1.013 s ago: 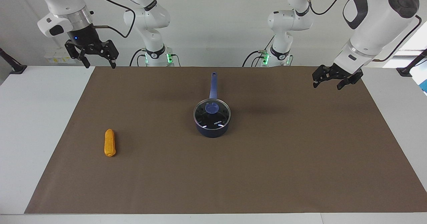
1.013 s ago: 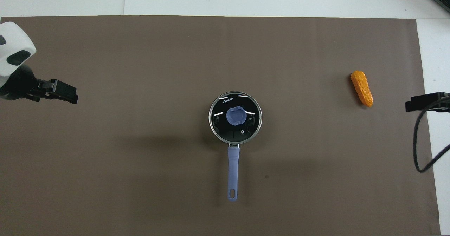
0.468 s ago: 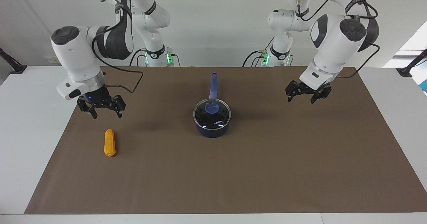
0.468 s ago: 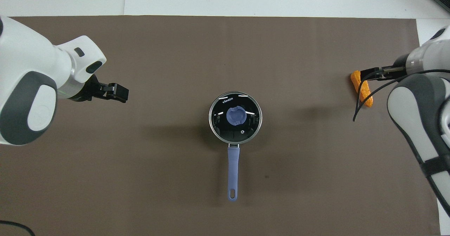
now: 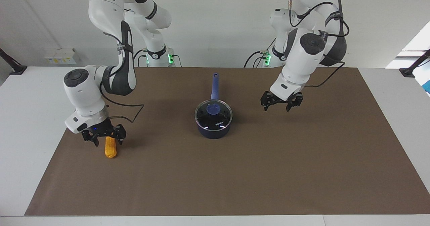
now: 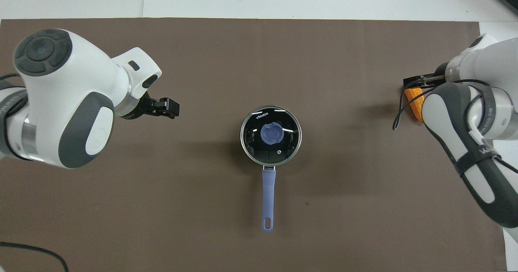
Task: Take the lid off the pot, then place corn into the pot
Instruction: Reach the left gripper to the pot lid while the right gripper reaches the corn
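Brown matting covers most of the white table (image 5: pixel 20 125), and my two arms hang over it against a plain pale wall. At the centre of both views sits the pot (image 5: pixel 213 130), its long handle pointing toward the robots, with the glass lid (image 5: pixel 213 115) on it and the blue knob facing up. Nothing has been lifted yet, so I judge the first step not yet done.

My left gripper (image 5: pixel 281 104) hovers at mid right of the facing view, above the mat toward the left arm's end of the table and well apart from the pot. Its fingers are spread, and it holds nothing. I read that as a line-up for the knob, since the lid must come off first.

My right gripper (image 5: pixel 104 139) is low at lower left of the facing view, right over the end of the corn (image 5: pixel 110 149) that lies farther from the robots. Its fingers stand apart on either side of that end. I cannot tell whether they touch it. In the overhead view the arm hides only part of the corn (image 6: pixel 413 100). Staging it there would save a trip once the pot is open.
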`<state>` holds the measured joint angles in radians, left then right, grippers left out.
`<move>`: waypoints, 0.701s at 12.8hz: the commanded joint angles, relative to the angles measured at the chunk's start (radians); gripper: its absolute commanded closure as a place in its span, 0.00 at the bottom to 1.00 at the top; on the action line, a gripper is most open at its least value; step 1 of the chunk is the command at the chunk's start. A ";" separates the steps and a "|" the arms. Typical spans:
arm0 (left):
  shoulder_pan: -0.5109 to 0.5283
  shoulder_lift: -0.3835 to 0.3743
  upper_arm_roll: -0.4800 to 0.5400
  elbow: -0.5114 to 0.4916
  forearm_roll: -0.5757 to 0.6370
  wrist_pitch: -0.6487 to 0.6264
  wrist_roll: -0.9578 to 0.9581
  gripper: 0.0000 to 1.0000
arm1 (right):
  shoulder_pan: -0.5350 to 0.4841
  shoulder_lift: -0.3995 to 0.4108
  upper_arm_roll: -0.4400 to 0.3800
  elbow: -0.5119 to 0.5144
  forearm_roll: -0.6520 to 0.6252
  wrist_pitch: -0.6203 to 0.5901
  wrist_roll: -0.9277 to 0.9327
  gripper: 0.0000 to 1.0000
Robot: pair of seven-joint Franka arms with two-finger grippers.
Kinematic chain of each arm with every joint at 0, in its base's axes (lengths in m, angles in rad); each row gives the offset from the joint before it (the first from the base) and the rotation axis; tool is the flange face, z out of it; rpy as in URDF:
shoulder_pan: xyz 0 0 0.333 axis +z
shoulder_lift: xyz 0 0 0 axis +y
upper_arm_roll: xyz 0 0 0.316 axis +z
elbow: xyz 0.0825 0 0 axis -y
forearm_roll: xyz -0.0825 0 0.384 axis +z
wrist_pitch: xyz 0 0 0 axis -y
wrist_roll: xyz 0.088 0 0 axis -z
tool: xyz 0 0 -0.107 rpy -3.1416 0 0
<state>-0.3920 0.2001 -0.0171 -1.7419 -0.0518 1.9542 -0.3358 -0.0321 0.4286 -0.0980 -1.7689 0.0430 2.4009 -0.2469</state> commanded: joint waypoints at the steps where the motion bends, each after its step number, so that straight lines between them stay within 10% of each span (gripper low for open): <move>1: -0.060 0.054 0.016 0.033 0.017 0.044 -0.103 0.00 | -0.022 0.068 0.009 0.020 0.063 0.063 -0.080 0.00; 6: -0.169 0.162 0.016 0.136 0.015 0.039 -0.273 0.00 | -0.022 0.099 0.008 0.017 0.063 0.081 -0.245 0.00; 8: -0.230 0.185 0.016 0.192 0.018 0.009 -0.307 0.00 | -0.022 0.099 0.008 0.017 0.063 0.077 -0.249 0.53; 9: -0.240 0.196 0.016 0.214 0.023 -0.023 -0.357 0.00 | -0.022 0.099 0.008 0.020 0.045 0.075 -0.250 1.00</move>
<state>-0.5900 0.3617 -0.0187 -1.6035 -0.0518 1.9933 -0.6230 -0.0454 0.5185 -0.0953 -1.7612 0.0771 2.4615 -0.4575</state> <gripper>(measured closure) 0.000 0.233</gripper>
